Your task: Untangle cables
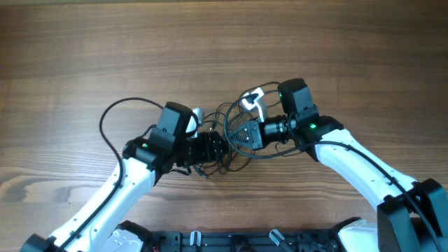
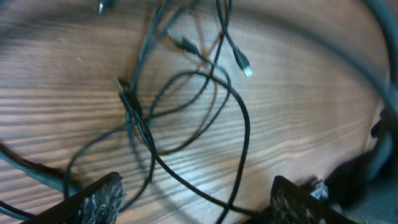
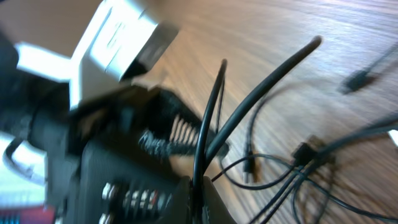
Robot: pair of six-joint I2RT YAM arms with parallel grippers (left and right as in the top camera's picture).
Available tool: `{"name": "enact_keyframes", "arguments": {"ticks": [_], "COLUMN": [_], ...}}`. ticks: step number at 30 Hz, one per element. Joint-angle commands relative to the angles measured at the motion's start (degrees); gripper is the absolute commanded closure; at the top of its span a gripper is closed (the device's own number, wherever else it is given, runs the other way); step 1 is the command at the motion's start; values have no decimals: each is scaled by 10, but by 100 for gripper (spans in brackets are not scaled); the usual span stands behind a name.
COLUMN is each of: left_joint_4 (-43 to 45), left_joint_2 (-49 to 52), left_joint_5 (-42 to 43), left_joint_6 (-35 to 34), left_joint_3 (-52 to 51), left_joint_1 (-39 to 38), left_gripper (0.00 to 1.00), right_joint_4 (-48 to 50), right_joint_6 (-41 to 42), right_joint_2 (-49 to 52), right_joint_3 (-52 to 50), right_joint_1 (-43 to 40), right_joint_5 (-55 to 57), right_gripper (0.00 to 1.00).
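Wood-grain table (image 1: 224, 42), both arms tip-to-tip near its middle. Most cables lay flat on the wood between and under the two grippers, but the right one held some cable up off it. They were several thin black cords crossing in loose loops, with no tight knot visible from the left wrist view. One silvery plug (image 2: 245, 67) lay free at the far side of the pile. A darker connector (image 2: 124, 90) sat where several strands crossed.

Left gripper (image 2: 196, 196) was wide open, fingers (image 2: 102, 196) either side of the nearest strands, gripping nothing. Right gripper (image 1: 234, 135) pointed at the same pile from the opposite side. Its wrist view was blurred and crowded with hardware, but it was shut and held a cord.

Handling, my read: cords looked very light and limp, far thinner than the fingers. They would likely slide through a loose pinch and drag the whole pile if pulled fast. Best hold was probably at a plug end or just behind it, where it's stiffer, bulkier and less likely to slip. The silvery plug looked like the cleanest start: slow pull, with the other gripper pinning the crossing.
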Motion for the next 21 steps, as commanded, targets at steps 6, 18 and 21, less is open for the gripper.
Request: {"name": "enact_keyframes", "arguments": {"ticks": [6,18,21], "left_joint_4": [17,45,57], "left_joint_2": [12,12,21], "left_joint_5": [20,65,63], "left_joint_6": [56,56,56], "left_joint_3": [2,2,2], "left_joint_1": [-21,-12,-26], "left_gripper": [22,23,24], "right_joint_4": [46,31,47], "right_joint_6": [141,187,186], "right_joint_2": [-3,-3,-3], "right_joint_3": [0,0,0], "right_joint_1": [1,1,1], "right_joint_5": [115,149,124], "right_gripper": [96,96,96]}}
